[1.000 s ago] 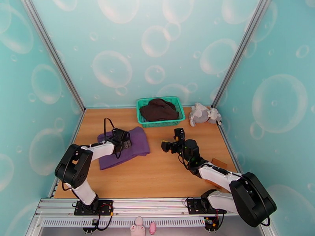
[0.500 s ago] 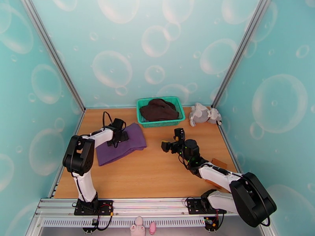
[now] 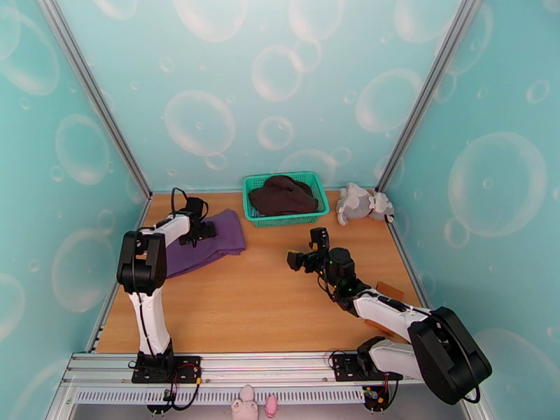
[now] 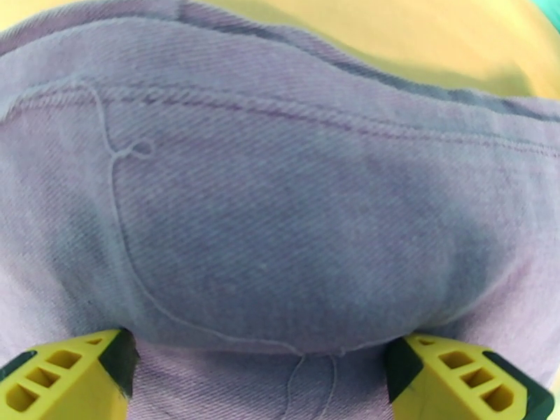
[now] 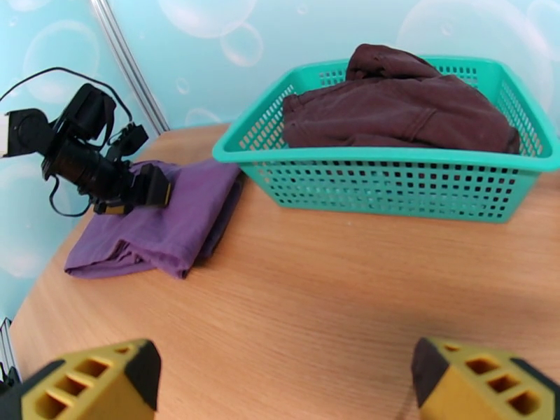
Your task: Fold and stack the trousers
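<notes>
1. Both grippers are standing with their fingers spread wide. The left gripper (image 3: 199,230) is sitting low on the trousers (image 3: 213,241), and the fabric is bulging up between its yellow fingers (image 4: 66,376) with nothing pinched. The right gripper (image 3: 306,250) is hovering over the bare table (image 3: 266,309), holding nothing.
2. The trousers are lying as a folded purple bundle at the far left of the table, near the left wall and just beside the green basket (image 3: 287,220).
3. Any pressing or dragging with open fingers is risking the top layer sliding over the lower ones, skewing or opening the fold.
4. A loose thread is looping across the cloth close to the fingers; closing there is inviting a snag.
5. The left arm is reaching far out, so a further push is likely bunching the cloth against the wall or nudging the basket.
6. The right gripper is standing well apart, so it is pinning nothing if the bundle starts shifting.
</notes>
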